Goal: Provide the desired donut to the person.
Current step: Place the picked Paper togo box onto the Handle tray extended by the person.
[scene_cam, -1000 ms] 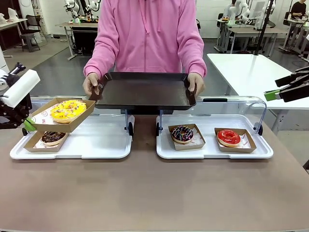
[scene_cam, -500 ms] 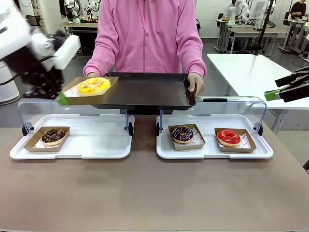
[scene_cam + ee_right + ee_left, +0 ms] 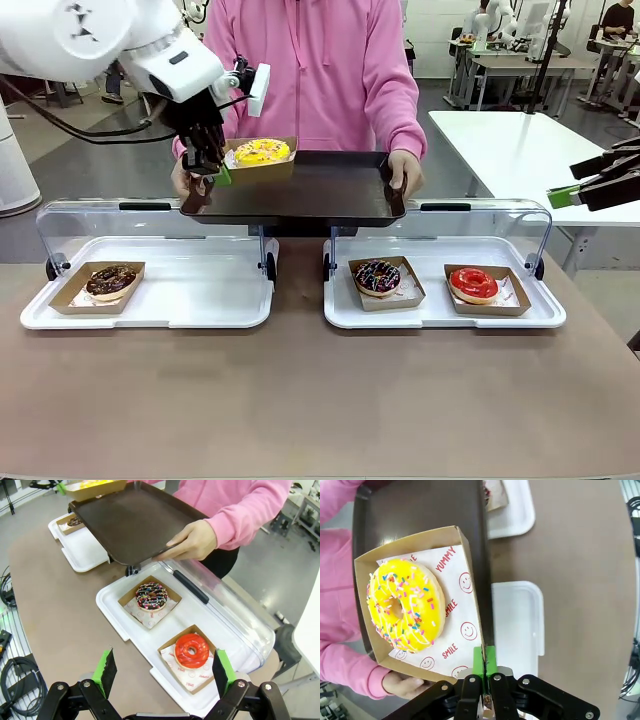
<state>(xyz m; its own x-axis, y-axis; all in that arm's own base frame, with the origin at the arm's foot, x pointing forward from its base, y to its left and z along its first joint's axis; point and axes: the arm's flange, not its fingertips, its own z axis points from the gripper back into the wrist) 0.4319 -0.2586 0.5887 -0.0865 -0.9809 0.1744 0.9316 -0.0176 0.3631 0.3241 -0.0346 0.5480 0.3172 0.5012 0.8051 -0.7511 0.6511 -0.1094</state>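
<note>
The left fingers (image 3: 478, 660) pinch the rim of the box (image 3: 250, 165) carrying the donut (image 3: 262, 151), over the tray (image 3: 300, 195) the person (image 3: 310, 70) holds. The card is light and flimsy and the icing soft, so grip the rim and keep it level. The right fingers (image 3: 106, 672) are spread, empty.

Upper middle of the frame: a yellow-iced ring donut (image 3: 262, 150), rainbow-sprinkled; tan cardboard box (image 3: 265, 171); white paper liner (image 3: 465, 630) printed with red smileys; bright pink hooded sweatshirt (image 3: 310, 70).
</note>
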